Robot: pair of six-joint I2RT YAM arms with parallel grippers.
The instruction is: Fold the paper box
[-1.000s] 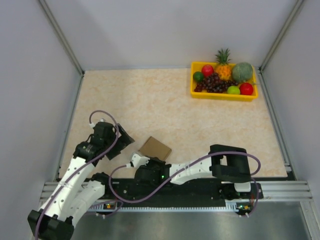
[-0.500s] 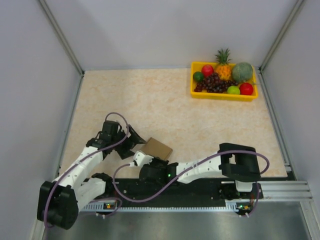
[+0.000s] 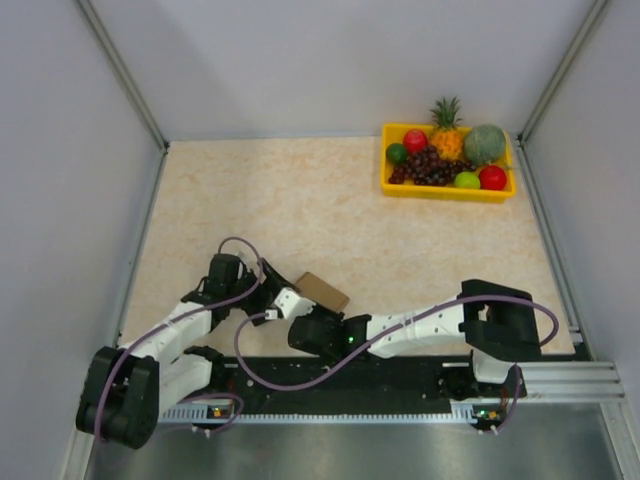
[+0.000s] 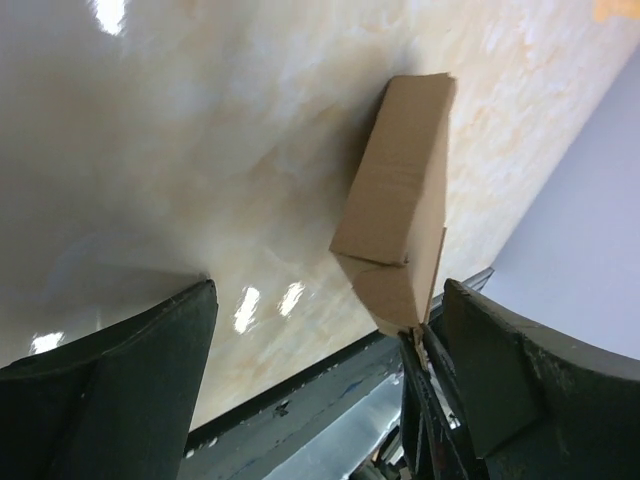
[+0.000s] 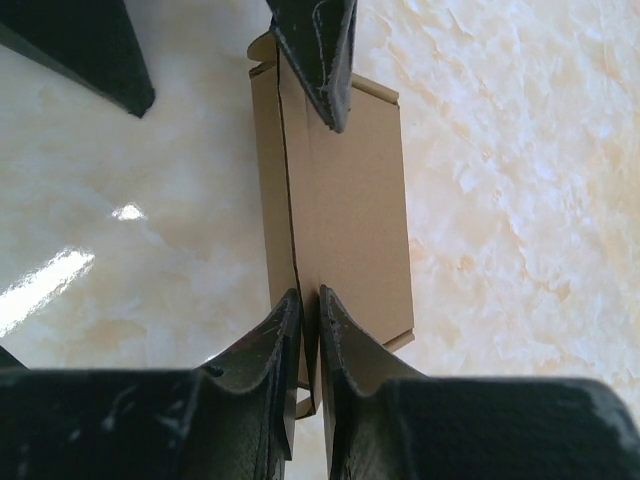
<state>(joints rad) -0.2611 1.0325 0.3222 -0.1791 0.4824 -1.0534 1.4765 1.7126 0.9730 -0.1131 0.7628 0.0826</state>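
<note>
The paper box (image 3: 324, 290) is a small brown cardboard box near the table's front edge, tilted up on one side. My right gripper (image 3: 300, 302) is at its near left end. In the right wrist view the right gripper (image 5: 308, 305) is shut on a thin cardboard wall of the box (image 5: 350, 190). My left gripper (image 3: 272, 290) sits just left of the box, wide open. In the left wrist view the box (image 4: 400, 190) points its near end between the left gripper's (image 4: 325, 365) jaws, close to the right-hand one and touching neither. The left fingertips (image 5: 318, 60) also show beyond the box's far end.
A yellow fruit tray (image 3: 446, 193) holding a pineapple, grapes and other fruit stands at the back right corner. The black base rail (image 3: 400, 375) runs in front of the box along the table's near edge. Grey walls close in left, right and back.
My left arm has swung right and its open gripper now reaches the box's left end. The right gripper has closed a little on the cardboard and tipped the box up, shifting it slightly right.
</note>
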